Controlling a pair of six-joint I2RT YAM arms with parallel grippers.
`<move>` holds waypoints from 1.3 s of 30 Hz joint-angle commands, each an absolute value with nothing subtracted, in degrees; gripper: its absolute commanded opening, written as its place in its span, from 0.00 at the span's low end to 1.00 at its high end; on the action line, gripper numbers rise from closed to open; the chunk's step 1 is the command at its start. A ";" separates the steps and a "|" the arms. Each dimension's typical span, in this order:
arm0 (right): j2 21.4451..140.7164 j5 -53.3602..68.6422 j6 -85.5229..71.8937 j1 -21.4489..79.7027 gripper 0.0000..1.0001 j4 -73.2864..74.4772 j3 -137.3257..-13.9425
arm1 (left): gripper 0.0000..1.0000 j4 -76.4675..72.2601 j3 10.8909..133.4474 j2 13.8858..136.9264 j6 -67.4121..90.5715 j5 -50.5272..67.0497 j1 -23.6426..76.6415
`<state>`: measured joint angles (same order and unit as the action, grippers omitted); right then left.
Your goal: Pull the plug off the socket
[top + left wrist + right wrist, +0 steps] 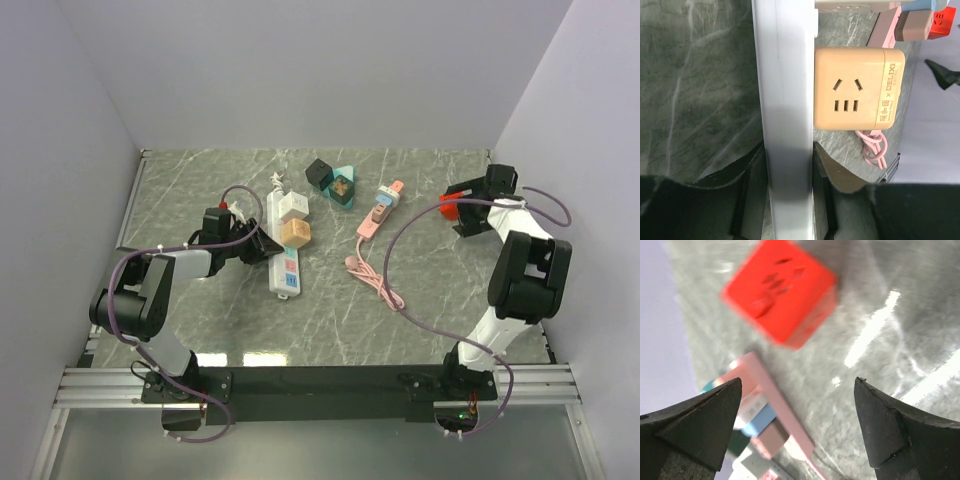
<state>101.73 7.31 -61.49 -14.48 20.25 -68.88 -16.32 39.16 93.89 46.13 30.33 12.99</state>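
red cube plug [780, 292]: lies loose on the table [330, 320] at the far right, well apart from every socket, resting only on the marble top. right gripper [797, 405] hangs just above it, jaws wide apart, nothing between them. judgement: this plug is already off its socket and the arm has no hold on it.

white power strip [785, 100]: lies lengthwise, left of centre. left gripper [262, 247] is clamped across it, one finger on each long side, both touching. likely reason: pin the bar flat so that a pull lifts only a plug and not the whole strip.

tan cube adapter [855, 87]: seated on the strip, just beyond the left fingers. white cube adapter [292, 206]: next along, also seated. both plugged in, so work may remain.

farther out: pink strip [378, 213] and its looped cable [372, 278], mid-table, apart from both arms.
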 commanded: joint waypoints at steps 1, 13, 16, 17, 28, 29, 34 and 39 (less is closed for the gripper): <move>95.99 8.26 -56.61 -14.24 0.99 19.24 -68.99 | 0.01 -14.94 38.76 93.08 43.16 31.29 13.62; 86.41 17.57 -35.78 6.02 0.93 21.63 -65.75 | 0.01 -16.08 39.55 95.18 43.77 32.61 13.62; 86.31 20.21 -32.18 13.85 0.92 18.12 -65.12 | 0.01 -16.00 39.73 95.45 43.59 32.78 13.71; 86.92 20.91 -31.30 15.45 0.92 17.76 -65.56 | 0.01 -15.82 39.73 95.62 43.51 32.78 13.62; 106.07 17.14 -21.71 29.09 1.00 24.43 -85.60 | 0.01 -15.12 38.94 93.78 43.86 32.87 14.68; 106.87 17.14 -21.97 29.44 1.00 24.61 -86.91 | 0.01 -15.29 38.59 93.34 44.12 32.78 14.68; 111.35 18.71 -23.11 32.25 1.00 24.79 -89.82 | 0.01 -15.47 38.41 93.08 44.56 32.61 14.85; 113.46 19.94 -26.27 34.01 1.00 23.29 -89.56 | 0.01 -16.26 38.15 92.99 45.44 32.43 15.12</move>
<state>112.84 18.81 -24.64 33.04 24.14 -87.00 -16.51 39.16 94.48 46.24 32.10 14.20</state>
